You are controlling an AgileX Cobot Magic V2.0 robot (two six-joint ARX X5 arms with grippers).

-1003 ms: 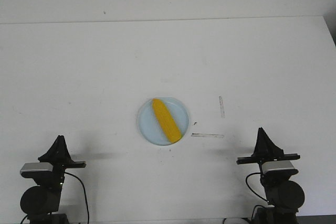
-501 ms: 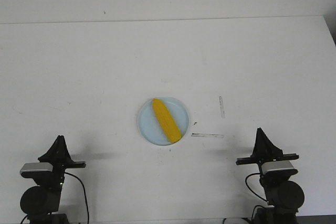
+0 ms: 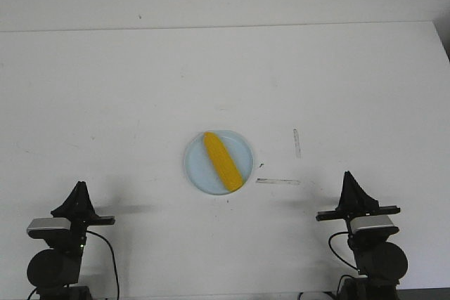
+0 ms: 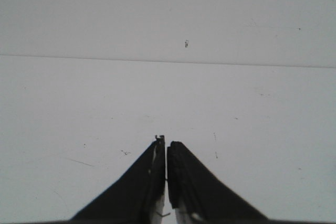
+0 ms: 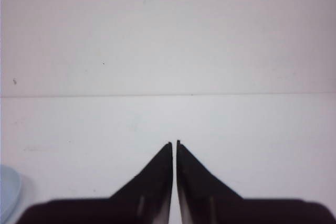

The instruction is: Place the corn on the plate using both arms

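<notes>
The yellow corn (image 3: pixel 223 161) lies diagonally on the pale blue plate (image 3: pixel 197 171) in the middle of the white table. My left gripper (image 3: pixel 81 186) is shut and empty at the near left, well away from the plate; the left wrist view shows its jaws (image 4: pixel 166 141) closed over bare table. My right gripper (image 3: pixel 348 175) is shut and empty at the near right, to the right of the plate; the right wrist view shows its jaws (image 5: pixel 174 142) closed. A sliver of the plate's rim (image 5: pixel 7 192) shows at that view's edge.
Two strips of clear tape (image 3: pixel 278 181) (image 3: pixel 297 143) lie on the table between the plate and my right arm. The table's far edge (image 3: pixel 225 27) meets the white wall.
</notes>
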